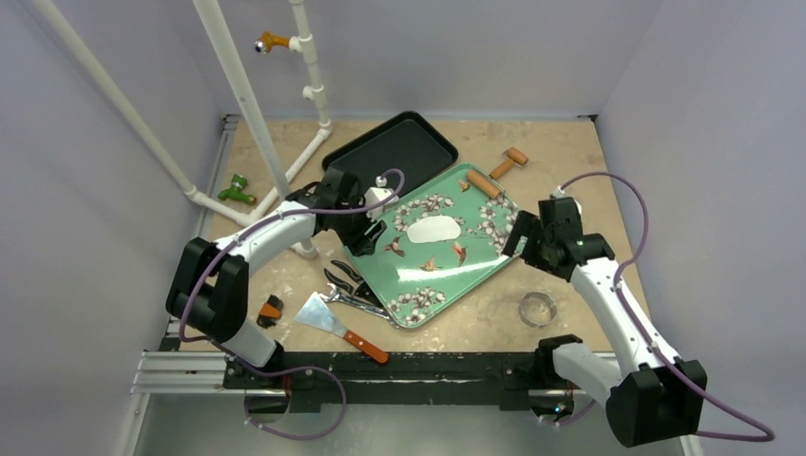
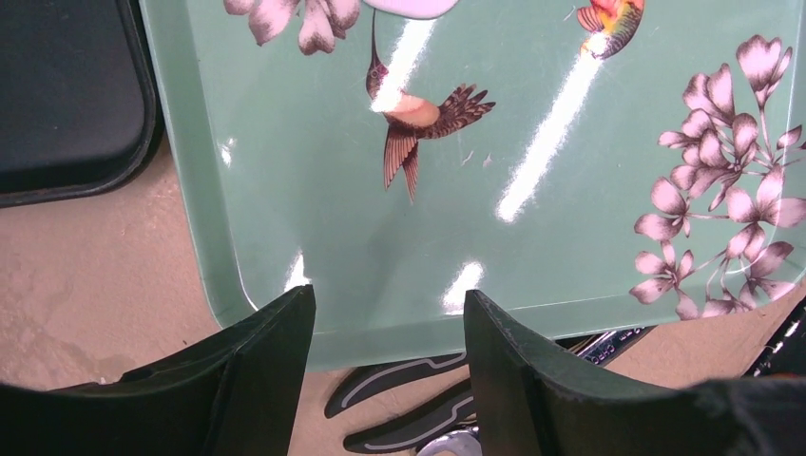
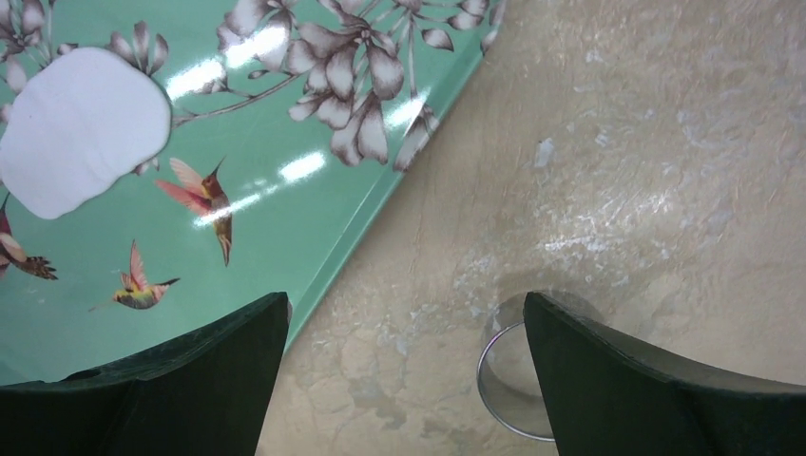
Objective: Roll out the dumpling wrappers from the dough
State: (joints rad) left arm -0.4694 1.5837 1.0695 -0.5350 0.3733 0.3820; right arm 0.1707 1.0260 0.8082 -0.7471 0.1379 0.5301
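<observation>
Top external view, item one: we record a single dumpling wrapper [image 1: 434, 229], a flat white dough disc of uneven outline. It lies near the middle of the green tray [image 1: 475, 275], which is printed with blossoms and hummingbirds.

Item two: we find the left gripper [image 1: 366, 236] at the tray's left edge, fingers partly spread and nothing between them.

Item three: we find the right gripper [image 1: 514, 237] at the tray's right edge, fingers spread wide and empty.

Item four: the metal ring cutter [image 1: 537, 309] sits on the table, apart from the tray on the right.

Also on the table:
- a black tray [image 1: 394, 147], touching the green tray's far left side
- a small wooden tool [image 1: 513, 159] lying across the green tray's far corner
- a scraper [image 1: 328, 318]
- black-handled pliers or shears near the front
</observation>
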